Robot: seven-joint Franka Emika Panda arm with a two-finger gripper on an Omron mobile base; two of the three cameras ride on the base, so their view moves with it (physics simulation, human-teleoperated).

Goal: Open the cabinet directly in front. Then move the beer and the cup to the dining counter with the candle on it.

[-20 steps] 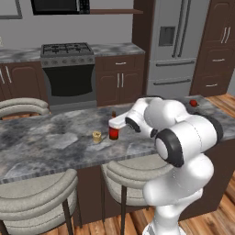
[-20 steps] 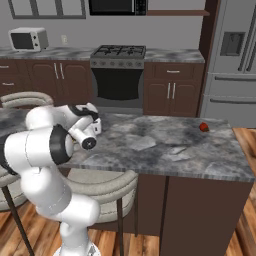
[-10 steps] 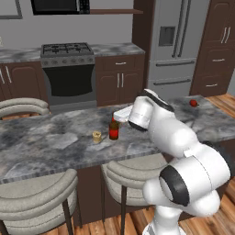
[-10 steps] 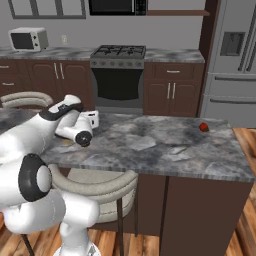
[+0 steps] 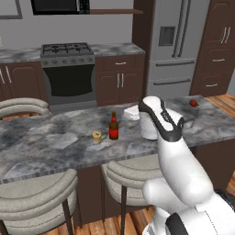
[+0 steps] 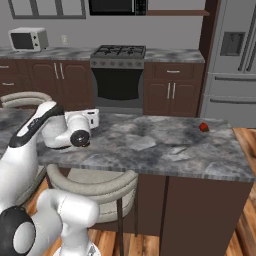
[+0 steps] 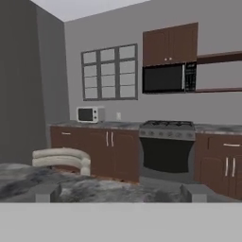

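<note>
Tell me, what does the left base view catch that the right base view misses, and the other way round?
The left base view has the beer standing on the dining counter with the candle just beside it, apart. In the right base view the arm covers that stretch of counter; instead it offers a microwave on the far worktop. Both share the grey marbled counter, the stove, the fridge, a small red round thing near the counter's far end, and the cream stools.
</note>
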